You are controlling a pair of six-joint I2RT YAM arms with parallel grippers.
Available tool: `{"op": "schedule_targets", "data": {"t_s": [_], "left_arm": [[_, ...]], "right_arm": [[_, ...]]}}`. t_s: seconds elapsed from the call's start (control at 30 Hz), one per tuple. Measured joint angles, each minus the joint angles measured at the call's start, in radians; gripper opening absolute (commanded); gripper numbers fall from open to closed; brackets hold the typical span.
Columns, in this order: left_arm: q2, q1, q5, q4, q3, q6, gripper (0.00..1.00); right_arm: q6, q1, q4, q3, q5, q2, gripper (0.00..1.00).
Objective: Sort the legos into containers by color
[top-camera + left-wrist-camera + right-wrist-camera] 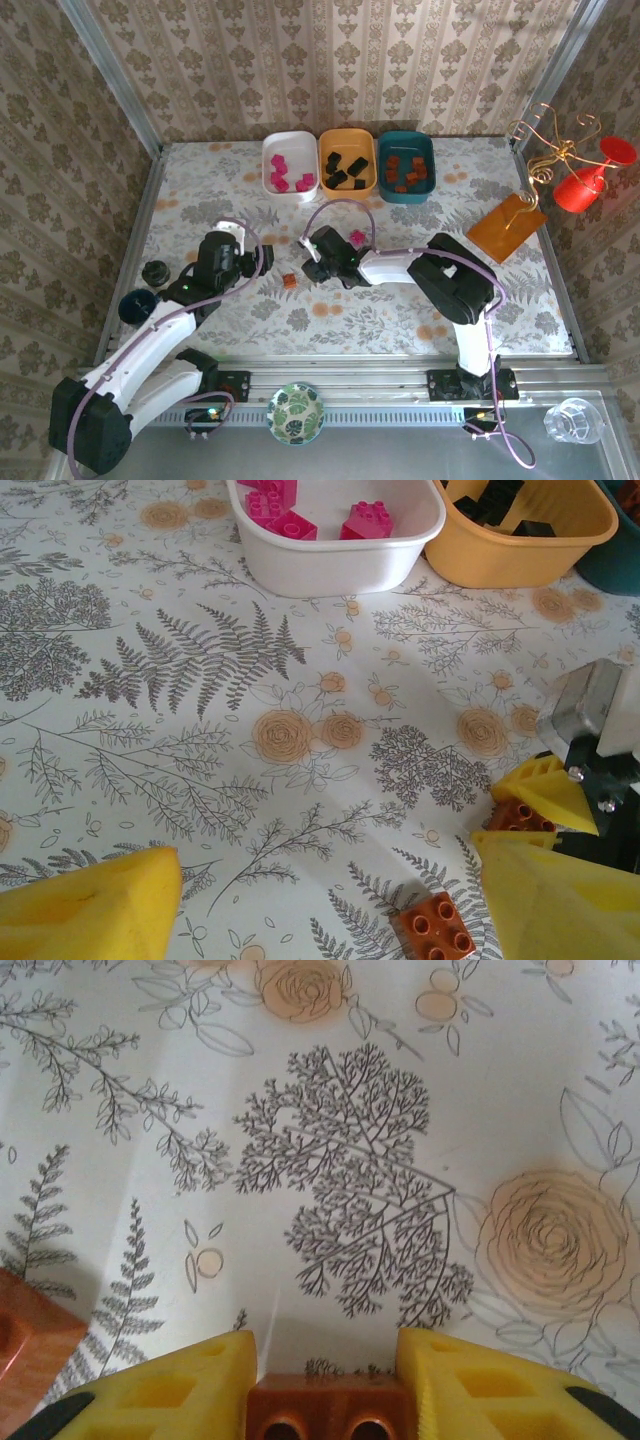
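Note:
Three trays stand at the back: the white tray [289, 165] with magenta legos, the orange-yellow tray [347, 160] with black ones, and the teal tray [406, 165] with orange-brown ones. My right gripper [316, 256] is low over the table, shut on an orange-brown lego [328, 1405] that sits between its yellow fingers [170, 1390]. A second orange-brown lego [289, 282] lies loose on the cloth, just inside the right finger of my open left gripper [328, 852]. A magenta lego [357, 237] lies behind the right wrist.
A dark blue mug [137, 306] and a small black object [155, 272] stand at the left edge. An orange card [506, 228] and red cups on a wire stand [580, 180] are at the right. A green bowl [296, 412] and a clear glass [573, 420] sit on the near rail.

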Motion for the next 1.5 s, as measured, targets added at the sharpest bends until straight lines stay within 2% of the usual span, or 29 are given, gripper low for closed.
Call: {"op": "schedule_targets", "data": {"t_s": [0.27, 0.5, 0.6, 0.7, 0.87, 1.03, 1.2, 1.27, 1.4, 1.5], "left_arm": [[0.005, 0.006, 0.011, 0.014, -0.015, 0.000, 0.80], [0.020, 0.006, 0.034, 0.027, -0.015, 0.000, 0.80], [0.020, 0.006, 0.045, 0.034, -0.015, 0.000, 0.80], [0.020, 0.006, 0.057, 0.040, -0.015, 0.000, 0.80], [0.020, 0.006, 0.092, 0.050, -0.016, -0.007, 0.80], [0.020, 0.006, 0.128, 0.050, -0.015, -0.016, 0.80], [0.020, 0.006, 0.154, 0.047, -0.015, -0.016, 0.80], [0.020, 0.006, 0.162, 0.043, -0.015, -0.016, 0.80], [0.020, 0.006, 0.172, 0.035, -0.014, -0.015, 0.81], [0.020, 0.006, 0.172, 0.030, -0.014, -0.014, 0.81]], "right_arm": [[0.090, -0.002, -0.003, -0.035, -0.002, -0.035, 0.24], [0.150, -0.048, -0.051, -0.058, -0.037, -0.140, 0.25], [0.163, -0.103, -0.069, -0.058, -0.031, -0.224, 0.26], [0.187, -0.203, -0.085, -0.039, -0.008, -0.278, 0.27], [0.234, -0.392, -0.139, 0.100, 0.084, -0.226, 0.28], [0.274, -0.504, -0.210, 0.330, 0.142, -0.051, 0.32], [0.293, -0.560, -0.325, 0.589, 0.183, 0.148, 0.45], [0.291, -0.573, -0.371, 0.675, 0.197, 0.207, 0.54], [0.270, -0.571, -0.420, 0.702, 0.212, 0.206, 0.66], [0.241, -0.534, -0.405, 0.619, 0.224, 0.132, 0.69]]}}
